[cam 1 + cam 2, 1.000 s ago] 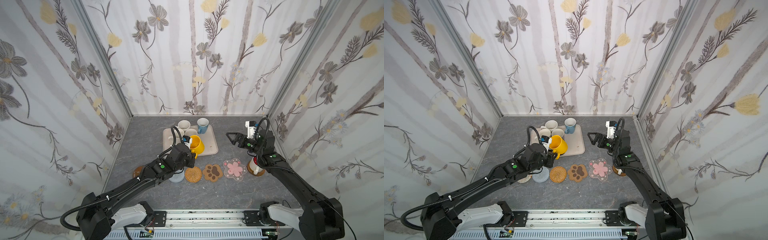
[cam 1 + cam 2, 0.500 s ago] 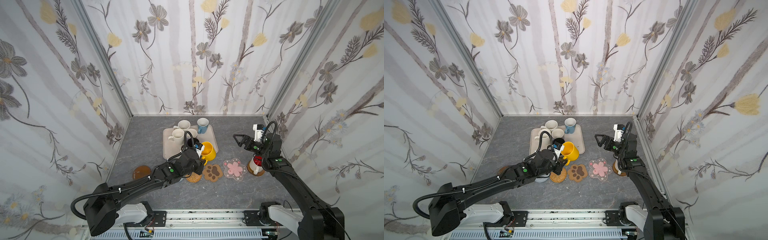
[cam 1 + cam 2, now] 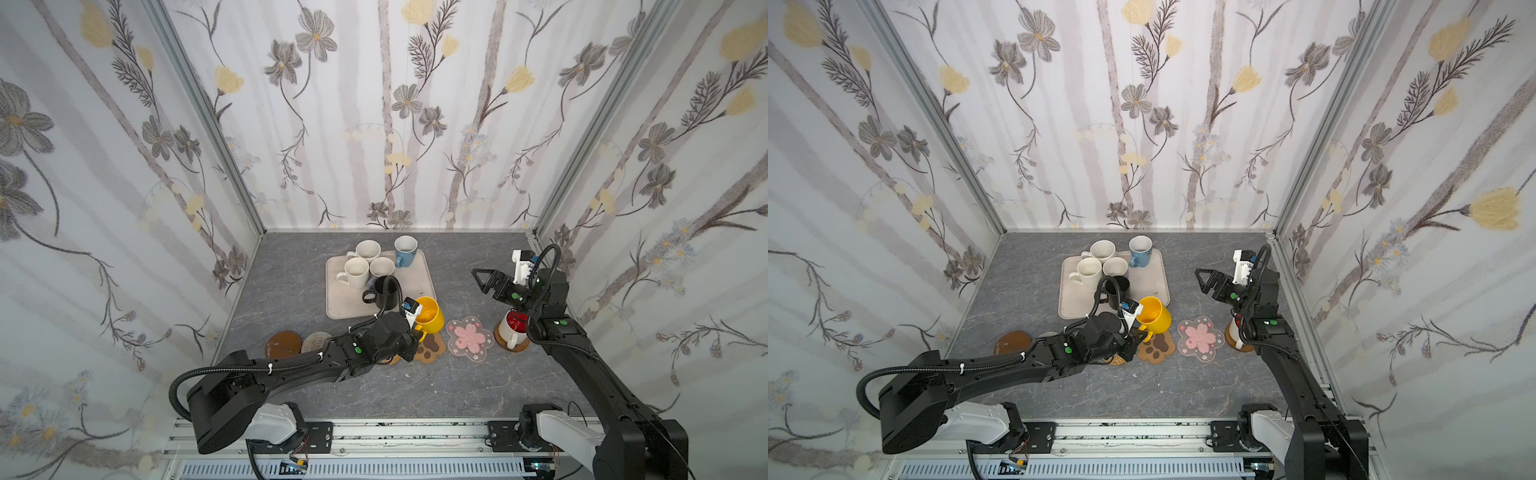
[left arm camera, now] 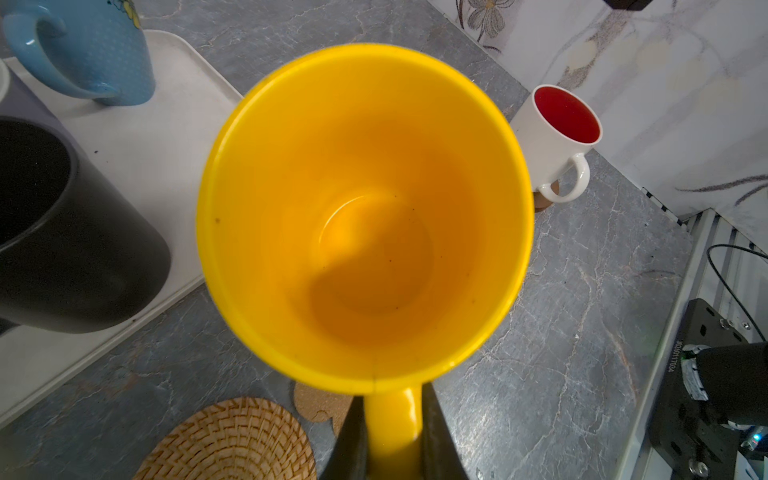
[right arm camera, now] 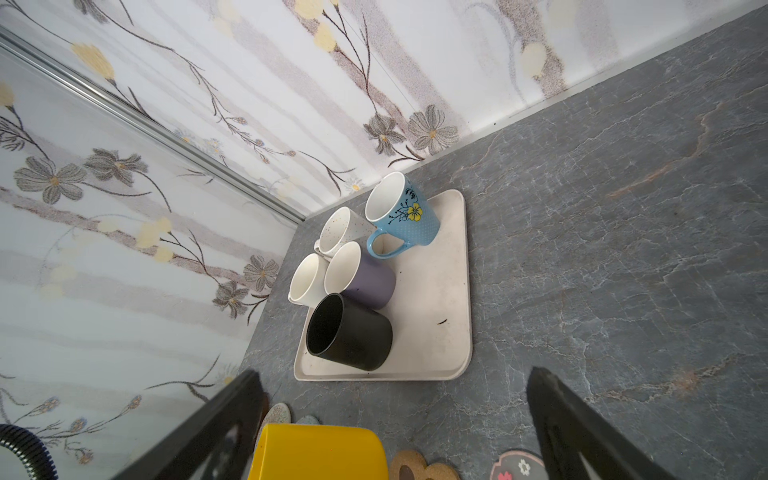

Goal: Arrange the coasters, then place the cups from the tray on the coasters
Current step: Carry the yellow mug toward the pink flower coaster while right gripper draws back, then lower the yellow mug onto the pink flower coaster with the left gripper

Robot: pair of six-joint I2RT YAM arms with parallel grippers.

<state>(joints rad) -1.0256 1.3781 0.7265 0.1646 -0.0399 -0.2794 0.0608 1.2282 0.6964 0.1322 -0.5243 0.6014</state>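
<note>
My left gripper (image 4: pixel 392 415) is shut on the handle of the yellow cup (image 3: pixel 430 316) (image 4: pixel 365 216). The cup hangs just beyond the brown paw coaster (image 3: pixel 432 352), between it and the tray (image 3: pixel 417 286). The pink blossom coaster (image 3: pixel 469 336) lies to the right. Further right, a white cup with red inside (image 3: pixel 513 330) stands on a wooden disc (image 3: pixel 519 345). On the tray are black (image 5: pixel 353 332), lavender (image 5: pixel 365 278), blue (image 5: pixel 407 216) and two cream cups. My right gripper (image 3: pixel 478 277) (image 5: pixel 395 374) hovers open and empty right of the tray.
A brown disc (image 3: pixel 284 344) and a beige woven coaster (image 3: pixel 313 343) lie at the left end of the row. My left arm partly covers the rattan coaster (image 4: pixel 232 440). Floral walls close three sides, and a metal rail (image 3: pixel 374 432) runs along the front.
My left arm has carried the yellow cup from over the tray's front edge to the right and forward, to beside the paw coaster. The right gripper has drifted slightly right and stays open.
</note>
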